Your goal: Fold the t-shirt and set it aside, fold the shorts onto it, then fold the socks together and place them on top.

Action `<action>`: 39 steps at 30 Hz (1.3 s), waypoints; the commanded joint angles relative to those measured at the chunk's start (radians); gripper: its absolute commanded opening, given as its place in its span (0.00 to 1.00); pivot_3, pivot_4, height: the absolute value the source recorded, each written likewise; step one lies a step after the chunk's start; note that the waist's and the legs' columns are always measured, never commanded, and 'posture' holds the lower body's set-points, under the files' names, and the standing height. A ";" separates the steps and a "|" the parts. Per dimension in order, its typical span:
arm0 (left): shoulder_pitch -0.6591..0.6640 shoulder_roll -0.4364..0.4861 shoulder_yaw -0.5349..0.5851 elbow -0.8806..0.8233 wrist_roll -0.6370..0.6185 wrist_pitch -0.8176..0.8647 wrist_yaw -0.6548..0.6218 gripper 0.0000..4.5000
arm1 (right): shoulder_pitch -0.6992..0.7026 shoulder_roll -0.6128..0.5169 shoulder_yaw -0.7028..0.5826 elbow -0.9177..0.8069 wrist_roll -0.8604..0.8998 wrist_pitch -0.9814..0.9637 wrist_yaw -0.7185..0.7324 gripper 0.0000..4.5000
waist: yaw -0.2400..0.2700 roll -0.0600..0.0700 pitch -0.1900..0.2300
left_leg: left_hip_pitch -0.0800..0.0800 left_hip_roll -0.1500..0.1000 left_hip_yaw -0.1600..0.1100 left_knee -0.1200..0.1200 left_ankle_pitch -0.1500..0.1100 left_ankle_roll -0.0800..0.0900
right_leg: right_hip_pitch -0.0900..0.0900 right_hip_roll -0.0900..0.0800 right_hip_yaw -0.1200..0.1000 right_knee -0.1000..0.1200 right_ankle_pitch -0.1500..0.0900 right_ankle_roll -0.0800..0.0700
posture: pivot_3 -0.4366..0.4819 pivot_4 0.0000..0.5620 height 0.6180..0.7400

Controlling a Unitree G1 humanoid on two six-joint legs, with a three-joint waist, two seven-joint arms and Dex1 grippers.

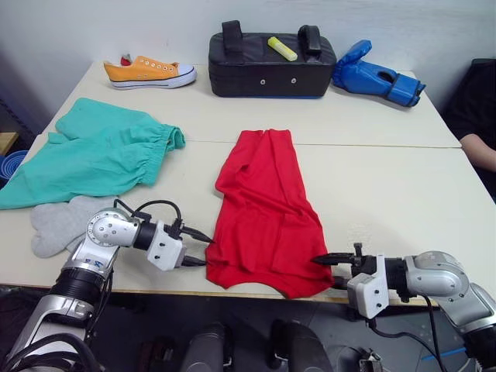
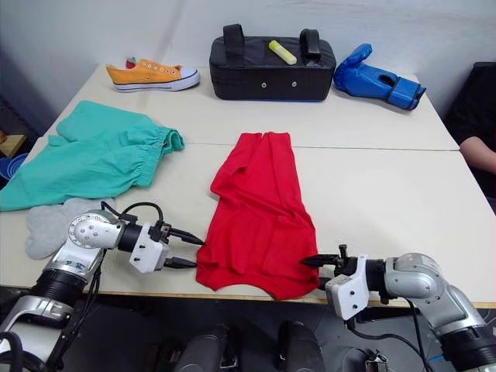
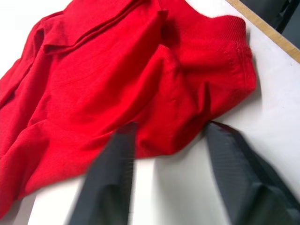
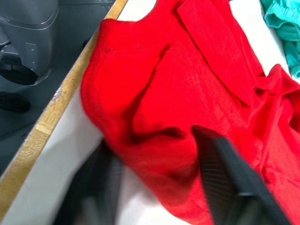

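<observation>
The red t-shirt lies mid-table as a long narrow strip, its collar end at the table's front edge. My left gripper is open at the collar end's left corner, and in the left wrist view the cloth lies just ahead of and between the fingers. My right gripper is open at the collar end's right corner, its fingers straddling the shirt's edge. The teal shorts lie spread at the left. The grey socks rest just in front of them, beside my left arm.
Along the table's far side stand an orange sneaker, a black padded bag with a yellow object on top, and a blue boxing glove. A person's arm shows at the right edge.
</observation>
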 commanded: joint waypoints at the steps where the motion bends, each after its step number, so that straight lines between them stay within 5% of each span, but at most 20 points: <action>1: -0.006 -0.015 -0.027 0.023 0.042 0.009 0.028 0.23 | 0.014 -0.027 0.000 -0.031 0.048 0.034 0.005 0.12 | -0.001 0.000 0.000 | 0.000 0.000 0.000 0.000 0.000 0.000 | 0.000 0.000 0.000 0.000 0.000 0.000 | 0.48 0.27 1.00; 4: 0.004 -0.012 -0.038 0.002 0.022 0.024 0.014 0.01 | 0.033 -0.046 -0.009 -0.077 0.107 0.104 0.020 0.00 | -0.002 0.000 0.000 | 0.000 0.000 0.000 0.000 0.000 0.001 | 0.000 0.000 0.000 0.000 0.000 0.000 | 0.48 0.27 1.00; 9: 0.054 0.031 -0.047 -0.109 -0.062 0.115 -0.051 0.00 | 0.086 -0.085 -0.038 -0.191 0.219 0.252 0.047 0.00 | -0.004 0.001 0.000 | -0.001 0.000 0.000 0.000 0.000 0.002 | 0.000 0.000 0.000 -0.001 0.000 0.000 | 0.48 0.27 1.00; 18: 0.304 0.255 0.036 -0.525 -0.334 0.586 -0.160 0.00 | 0.301 -0.227 -0.119 -0.507 0.545 0.673 0.148 0.00 | -0.007 0.006 0.004 | -0.002 0.001 -0.002 -0.002 -0.002 0.003 | -0.001 0.001 -0.001 -0.004 -0.001 -0.001 | 0.48 0.27 1.00; 25: 0.435 0.266 0.133 -0.617 -0.396 0.731 -0.099 0.00 | 0.324 -0.207 -0.165 -0.565 0.676 0.857 0.157 0.00 | -0.004 0.007 0.005 | -0.002 0.001 -0.003 -0.002 -0.008 0.001 | -0.001 0.001 -0.001 -0.006 -0.001 -0.001 | 0.48 0.27 1.00; 31: 0.397 0.233 0.219 -0.625 -0.464 0.894 -0.008 0.00 | 0.147 -0.189 -0.162 -0.499 0.730 0.971 0.192 0.00 | -0.004 0.008 0.007 | -0.003 0.001 -0.003 -0.002 -0.008 0.000 | -0.001 0.001 -0.001 -0.007 -0.001 0.000 | 0.48 0.27 1.00; 39: 0.141 0.136 0.264 -0.532 -0.548 1.172 0.141 0.00 | -0.297 -0.135 -0.107 -0.289 0.834 1.272 0.253 0.00 | -0.004 0.009 0.007 | -0.004 0.001 -0.003 -0.002 -0.002 0.000 | -0.002 0.002 -0.002 -0.007 0.000 0.000 | 0.48 0.27 1.00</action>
